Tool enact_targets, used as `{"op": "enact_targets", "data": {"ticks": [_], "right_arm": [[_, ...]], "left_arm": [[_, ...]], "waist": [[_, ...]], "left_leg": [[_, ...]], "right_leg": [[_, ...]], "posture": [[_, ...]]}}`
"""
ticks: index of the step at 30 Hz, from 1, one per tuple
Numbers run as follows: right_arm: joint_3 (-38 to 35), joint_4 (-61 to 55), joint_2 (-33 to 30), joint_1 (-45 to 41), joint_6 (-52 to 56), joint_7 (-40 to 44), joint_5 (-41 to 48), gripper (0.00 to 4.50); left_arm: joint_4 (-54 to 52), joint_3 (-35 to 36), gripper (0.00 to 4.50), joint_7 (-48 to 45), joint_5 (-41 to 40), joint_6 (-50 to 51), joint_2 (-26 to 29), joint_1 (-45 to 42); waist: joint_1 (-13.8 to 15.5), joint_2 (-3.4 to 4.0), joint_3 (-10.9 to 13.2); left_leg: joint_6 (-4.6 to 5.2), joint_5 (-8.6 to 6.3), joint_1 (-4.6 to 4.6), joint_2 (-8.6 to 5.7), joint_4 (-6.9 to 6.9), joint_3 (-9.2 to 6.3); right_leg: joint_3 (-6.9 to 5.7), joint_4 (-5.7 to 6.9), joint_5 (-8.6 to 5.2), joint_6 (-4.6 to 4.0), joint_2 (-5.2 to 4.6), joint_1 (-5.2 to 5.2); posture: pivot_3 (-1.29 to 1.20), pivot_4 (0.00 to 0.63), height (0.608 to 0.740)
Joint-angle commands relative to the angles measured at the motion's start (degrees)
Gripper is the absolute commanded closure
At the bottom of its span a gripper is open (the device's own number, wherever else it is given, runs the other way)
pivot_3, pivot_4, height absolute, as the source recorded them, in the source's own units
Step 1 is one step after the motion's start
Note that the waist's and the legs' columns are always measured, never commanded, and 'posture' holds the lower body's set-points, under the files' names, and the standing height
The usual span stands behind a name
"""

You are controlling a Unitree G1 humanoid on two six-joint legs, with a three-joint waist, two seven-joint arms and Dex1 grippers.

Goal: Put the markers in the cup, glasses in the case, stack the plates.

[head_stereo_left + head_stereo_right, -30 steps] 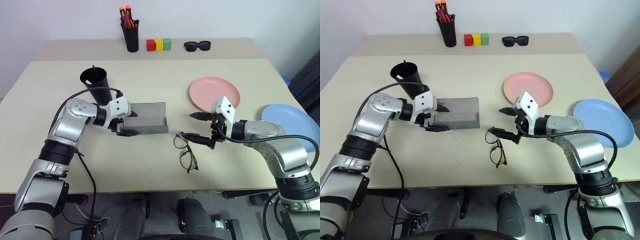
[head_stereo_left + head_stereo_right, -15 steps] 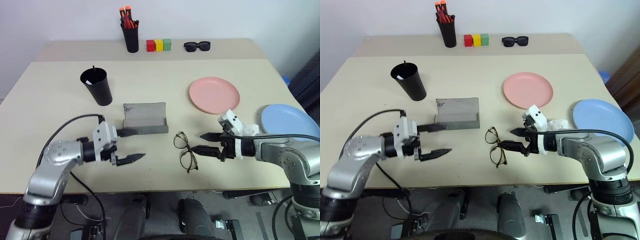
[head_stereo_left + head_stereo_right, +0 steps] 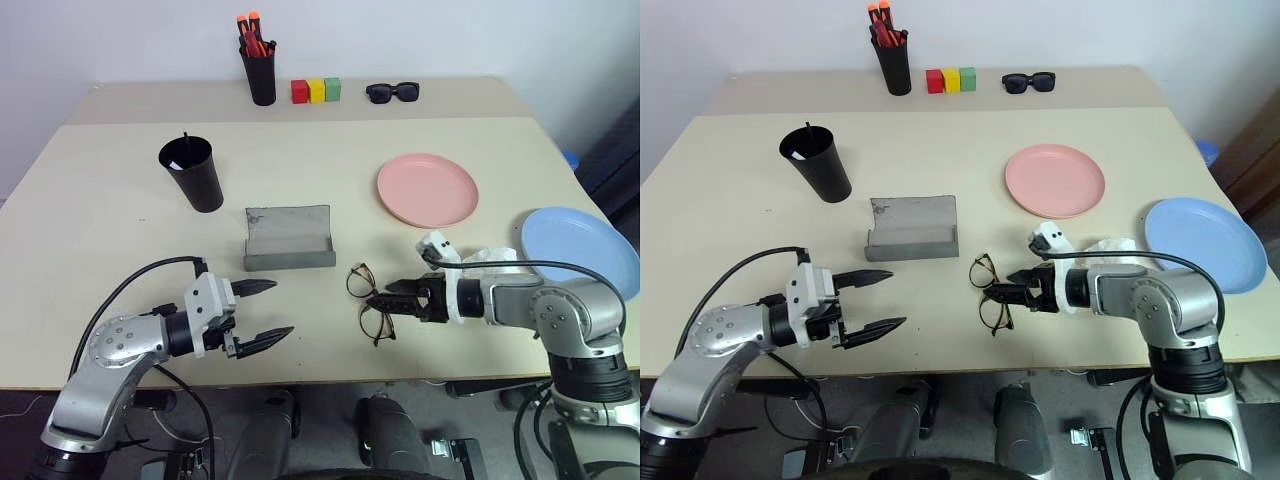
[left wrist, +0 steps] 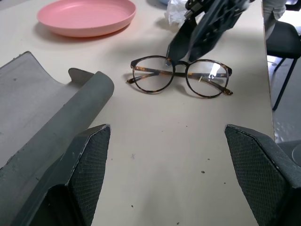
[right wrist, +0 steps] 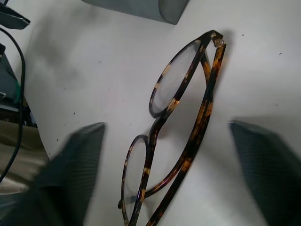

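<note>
The glasses (image 3: 358, 282) lie folded shut on the table, just to the front right of the grey case (image 3: 288, 238), whose lid stands open. My right gripper (image 3: 378, 300) is low at the glasses' bridge. In the right wrist view its open fingers straddle the frame (image 5: 207, 103) with a gap on each side. My left gripper (image 3: 280, 308) hovers open near the front edge, short of the case, holding nothing. The black cup (image 3: 192, 173) stands at the back left; a slim dark marker tip pokes above its rim. The pink plate (image 3: 428, 190) and the blue plate (image 3: 580, 250) lie apart on the right.
A narrow black pen holder (image 3: 260, 72) with orange-capped pens, three coloured blocks (image 3: 318, 90) and black sunglasses (image 3: 392, 92) line the far edge. Something white and crumpled (image 3: 492, 256) lies beside my right forearm. Bare tabletop lies between the cup and the pink plate.
My right gripper dropped, rolled and slid left onto the glasses, its fingers drawing closer together. My left gripper pulled back from the case toward the front edge, then stayed still.
</note>
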Motion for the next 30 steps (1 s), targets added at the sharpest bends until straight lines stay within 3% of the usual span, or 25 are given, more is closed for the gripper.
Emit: {"op": "enact_targets", "data": {"ticks": [1,4,5,10,16,19,25,30], "right_arm": [[-0.3,-0.3,0.9,-0.9,0.7,-0.8,0.9,2.75],[-0.2,-0.5,0.3,-0.7,0.8,-0.7,0.8,4.33],[-0.2,-0.6,0.0,-0.7,0.8,-0.6,0.9,4.42],[0.3,-2.0,-2.4,-1.8,-0.5,0.6,0.8,4.42],[7.1,-7.4,-10.0,-7.5,-13.9,7.2,-4.7,4.42],[13.1,-5.6,-10.4,-15.2,-23.7,12.0,-10.1,4.42],[26.9,14.5,0.1,-32.0,-41.0,15.3,-25.4,4.42],[33.2,30.1,8.7,-38.6,-54.8,19.8,-33.9,4.42]], "left_arm": [[0.0,-0.5,0.49,0.5,0.2,-1.4,0.3,0.4],[0.3,-0.5,0.49,0.7,0.4,-1.9,0.5,0.9],[0.4,-0.4,0.49,0.7,0.4,-2.0,0.6,1.1],[0.9,0.7,0.49,1.9,0.1,-2.3,0.5,2.0],[2.2,4.6,0.49,6.2,0.4,-3.8,-0.3,4.9],[3.3,7.2,0.49,8.9,-0.1,-4.3,-1.3,5.9],[4.8,10.4,0.49,12.5,-0.3,-5.3,-2.9,5.3],[4.3,12.8,0.49,14.1,-0.5,-5.9,-2.6,6.1]], "waist": [[0.0,0.01,0.0],[0.0,0.01,0.0],[0.0,0.02,0.0],[0.0,0.03,0.0],[-0.3,0.15,0.0],[-0.4,0.17,0.0],[-0.4,0.15,0.0],[-0.3,0.16,0.0]], "left_leg": [[0.00,0.00,0.00,0.00,0.00,0.00],[0.00,-0.01,0.00,0.00,0.00,0.01],[0.01,-0.01,0.00,0.00,0.00,0.01],[0.01,-0.02,-0.01,0.00,-0.01,0.00],[0.00,-0.04,-0.05,0.04,-0.03,0.06],[0.02,-0.05,-0.05,0.10,-0.09,0.13],[0.01,-0.05,-0.04,0.16,-0.15,0.17],[0.02,-0.04,-0.07,0.11,-0.26,0.14]], "right_leg": [[0.00,0.00,0.00,0.00,0.00,0.00],[0.00,-0.01,0.00,0.00,0.00,0.00],[0.00,-0.01,0.00,0.00,0.00,0.00],[0.00,-0.06,-0.01,0.00,0.00,0.01],[0.00,-0.18,0.01,-0.03,-0.02,-0.04],[-0.01,-0.23,0.02,-0.04,0.00,-0.07],[-0.03,-0.35,0.10,-0.15,0.06,-0.09],[-0.02,-0.51,0.22,0.03,0.10,-0.08]], "posture": [[0.00,0.150,0.740],[0.00,0.150,0.740],[0.00,0.150,0.740],[0.00,0.150,0.740],[0.00,0.150,0.740],[0.00,0.150,0.740],[0.00,0.150,0.740],[0.00,0.150,0.740]]}}
